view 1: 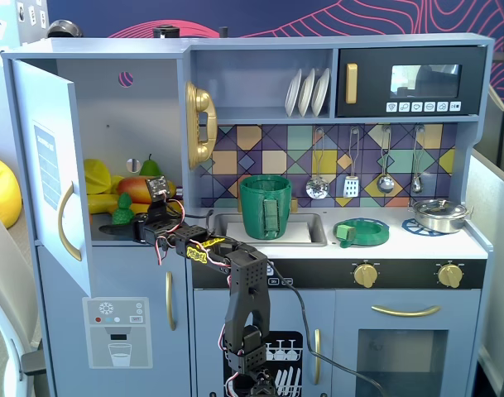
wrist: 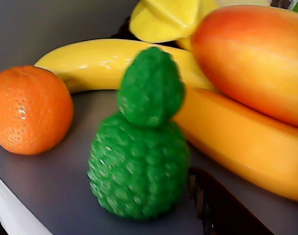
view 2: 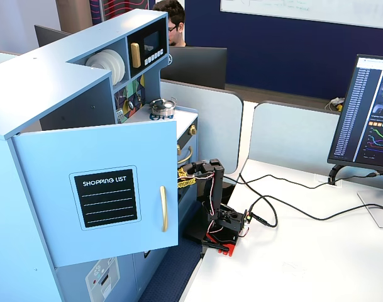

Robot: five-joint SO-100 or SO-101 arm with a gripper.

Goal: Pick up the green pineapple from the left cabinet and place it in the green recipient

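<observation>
Reaching into the left cabinet (view 1: 111, 124), the gripper (view 1: 138, 222) sat low over the shelf with the green pineapple (wrist: 141, 147) directly ahead of it. In the wrist view the fruit filled the middle of the frame, standing upright on the grey shelf floor, its long axis vertical and its leafy top pointing up. Only one dark finger (wrist: 222, 208) showed, at the lower right beside the fruit's base; the other was out of frame, so whether the jaws were spread or closed could not be told, and nothing appeared to be held. My reading was that the approach was under way and the grasp not yet made.

Room around the fruit was tight. An orange (wrist: 29, 110) stood to its left, apart from it; a banana (wrist: 90, 63) curved just behind, and the red-orange mango (wrist: 251, 54) lay above a second yellow-orange fruit to the right, which seemed to touch or nearly touch the pineapple's side.

In a fixed view the green recipient (view 1: 266, 207) stood upright in the sink (view 1: 305, 236) on the counter, well to the right of the cabinet, its mouth open and unobstructed.
</observation>
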